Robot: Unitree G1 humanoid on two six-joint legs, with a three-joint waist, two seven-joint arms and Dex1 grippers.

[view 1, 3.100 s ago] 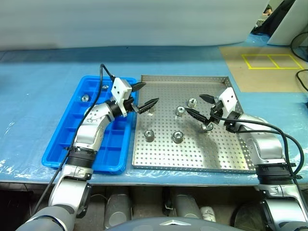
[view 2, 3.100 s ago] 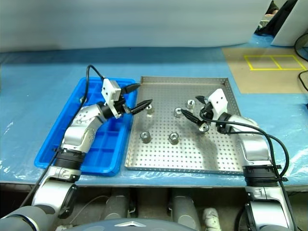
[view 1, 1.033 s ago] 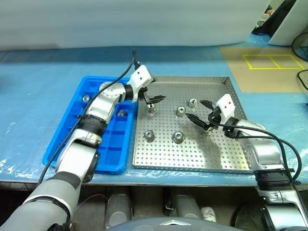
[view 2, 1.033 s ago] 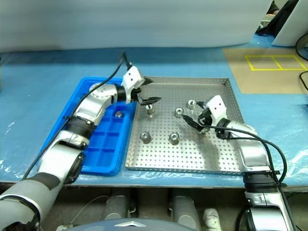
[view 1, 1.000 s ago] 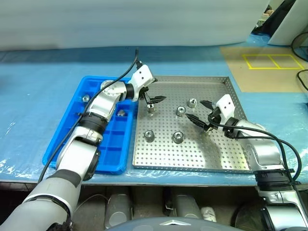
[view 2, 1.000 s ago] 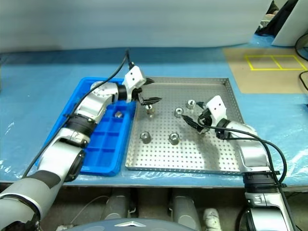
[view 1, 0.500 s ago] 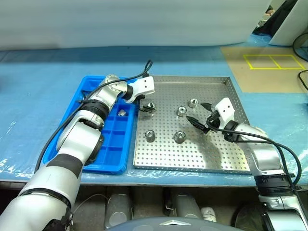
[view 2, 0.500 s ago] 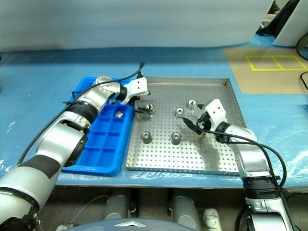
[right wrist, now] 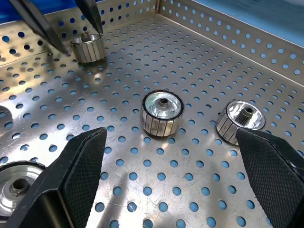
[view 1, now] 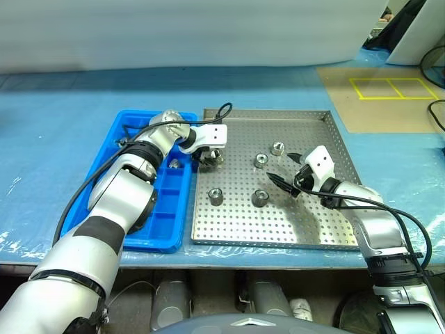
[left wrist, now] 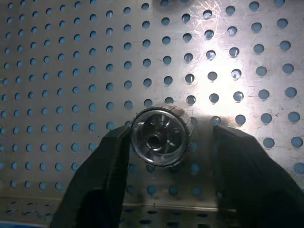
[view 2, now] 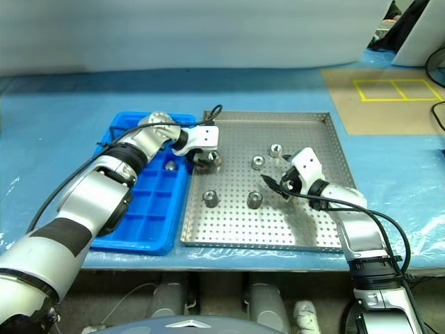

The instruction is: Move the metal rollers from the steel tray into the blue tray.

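I count four shiny short metal rollers [view 1: 260,197] loose on the perforated square steel tray [view 1: 316,233]. A fifth [left wrist: 159,137] sits between my left end effector [view 1: 207,159]'s parted, not yet clamped fingers. The gridded bright blue plastic tray [view 1: 157,234] holds at least one [view 1: 176,164]; right end effector [view 1: 288,177] gapes empty.

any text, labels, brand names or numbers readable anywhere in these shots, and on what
None can be read: no words, brands or numbers show on the bright blue plastic compartment tray, the square perforated steel tray or the small shiny metal rollers.
Only sign: yellow tape rectangles on the brown floor mat, no lettering.
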